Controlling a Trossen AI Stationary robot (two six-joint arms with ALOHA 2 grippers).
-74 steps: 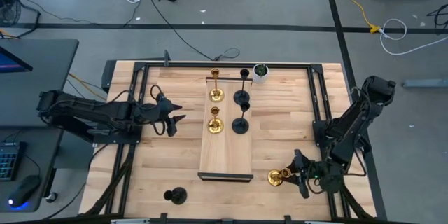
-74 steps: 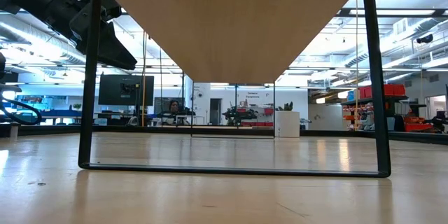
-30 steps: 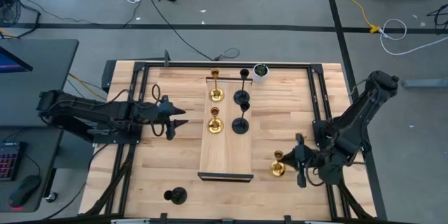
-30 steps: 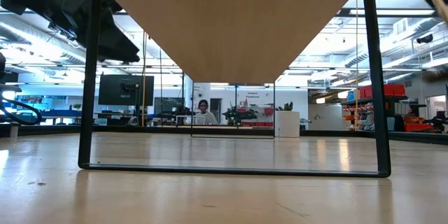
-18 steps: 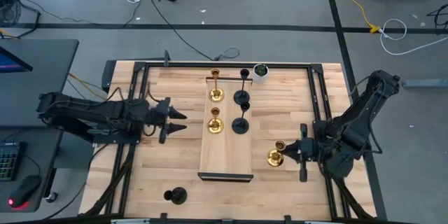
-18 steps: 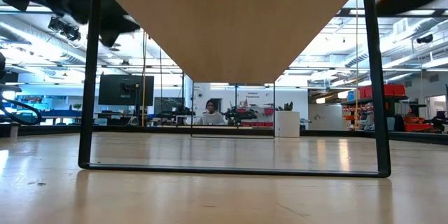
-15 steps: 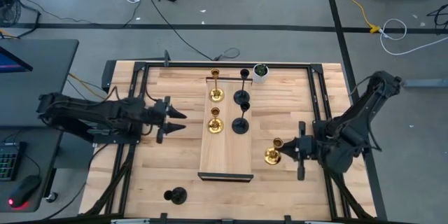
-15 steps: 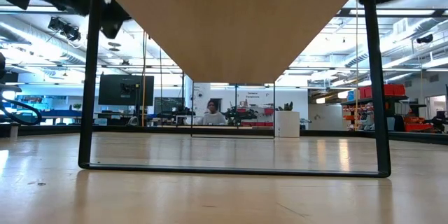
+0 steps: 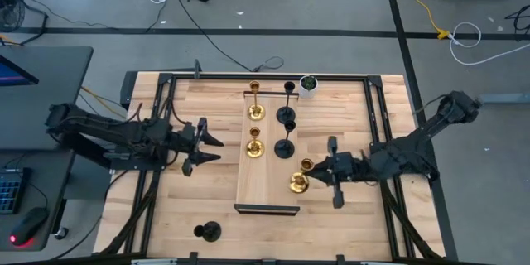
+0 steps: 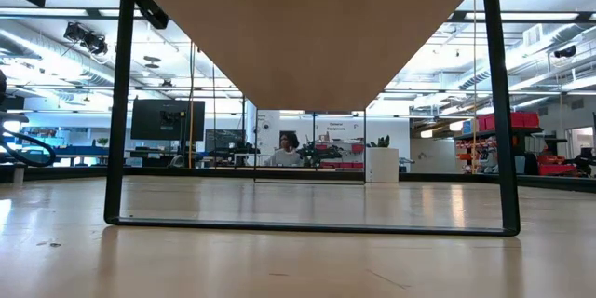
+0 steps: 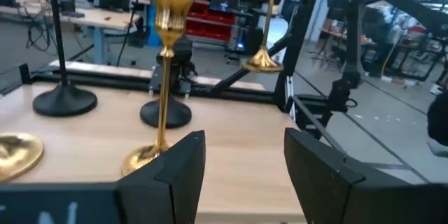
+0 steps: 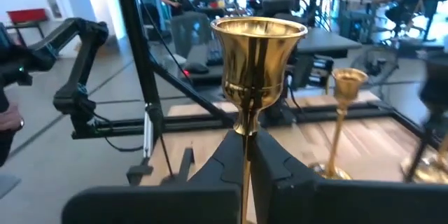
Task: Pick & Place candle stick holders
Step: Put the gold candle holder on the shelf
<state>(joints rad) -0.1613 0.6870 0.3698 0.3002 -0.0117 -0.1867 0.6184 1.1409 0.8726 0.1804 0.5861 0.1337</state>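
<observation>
My right gripper (image 9: 313, 171) is shut on a gold candle stick holder (image 9: 300, 180), just right of the raised wooden board (image 9: 267, 186). Its cup (image 12: 257, 45) fills the right wrist view. Two gold holders (image 9: 255, 147) (image 9: 256, 112) and two black holders (image 9: 284, 147) (image 9: 286, 116) stand by their round bases on the board. Another black holder (image 9: 207, 232) stands on the table near the front left. My left gripper (image 9: 211, 151) is open and empty, left of the board, facing a gold holder (image 11: 164, 77). My right gripper pinches the gold holder's thin stem (image 12: 246, 134) just below the cup, between its two fingers. The fingers come level from the table's right side and lie across the stem. The holder stands about upright, its base (image 11: 262, 61) lifted clear of the table.
A small white pot (image 9: 308, 85) with green inside stands at the board's far right corner. A black frame (image 9: 377, 132) runs round the tabletop. Bare wood lies between the board and each arm. A person sits in the room beyond (image 10: 290, 142).
My right gripper has carried the gold holder up from the near right part of the table toward the left and far side, up to the board's right edge. My left gripper has risen a little.
</observation>
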